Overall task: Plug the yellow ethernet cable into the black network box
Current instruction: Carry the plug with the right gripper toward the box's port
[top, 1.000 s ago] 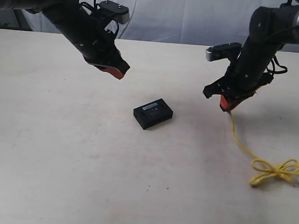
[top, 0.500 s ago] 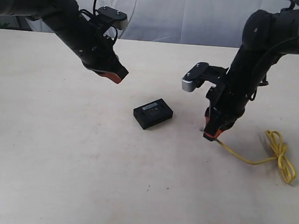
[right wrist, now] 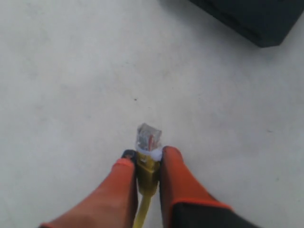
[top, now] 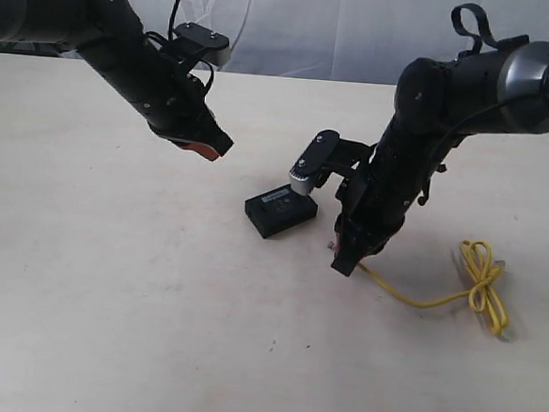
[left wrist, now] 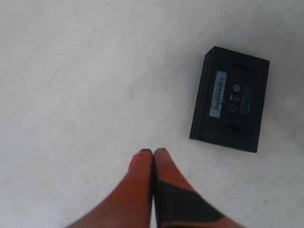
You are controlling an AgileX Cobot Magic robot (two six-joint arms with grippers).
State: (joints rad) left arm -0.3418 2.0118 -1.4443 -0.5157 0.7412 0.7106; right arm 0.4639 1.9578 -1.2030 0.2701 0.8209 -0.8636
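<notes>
The black network box (top: 281, 207) lies flat mid-table, label strip up; it also shows in the left wrist view (left wrist: 231, 99), and a corner shows in the right wrist view (right wrist: 251, 18). My right gripper (top: 343, 259) hangs low just right of the box, shut on the yellow ethernet cable (top: 419, 297) near its clear plug (right wrist: 148, 137), which sticks out past the fingertips. The cord trails right to a knotted loop (top: 482, 277). My left gripper (top: 212, 149) hovers above the table left of and behind the box, shut and empty (left wrist: 153, 154).
The pale tabletop (top: 109, 279) spreads around the box and both arms. A white cloth backdrop (top: 316, 20) closes off the far edge. The right arm's wrist camera (top: 307, 171) hangs just over the box's right end.
My right gripper has carried the cable's plug leftward toward the box, dragging the knotted loop left along the table. The left gripper has barely shifted.
</notes>
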